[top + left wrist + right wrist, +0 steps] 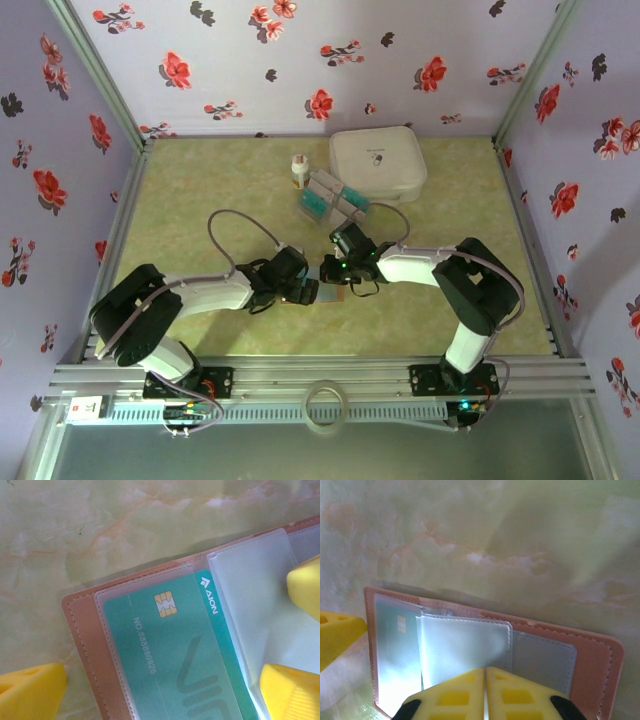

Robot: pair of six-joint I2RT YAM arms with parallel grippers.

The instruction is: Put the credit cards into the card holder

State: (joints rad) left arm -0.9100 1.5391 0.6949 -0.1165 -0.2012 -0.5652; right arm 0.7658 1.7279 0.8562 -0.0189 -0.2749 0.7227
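Barely begun, by the look of it: one teal card [165, 650] tucked into a clear pocket of the card holder [595, 665], lying open on the desk [200, 310] between both arms; stack of cards [330, 198] well apart, beside the white case [378, 160]. Left pincer [160, 695] spread wide over the holder. Right pincer [485, 672] closed to a slit at a raised clear leaf [465, 645]; pinching or only touching, impossible to tell. Stack too small to count; other pockets unclear.
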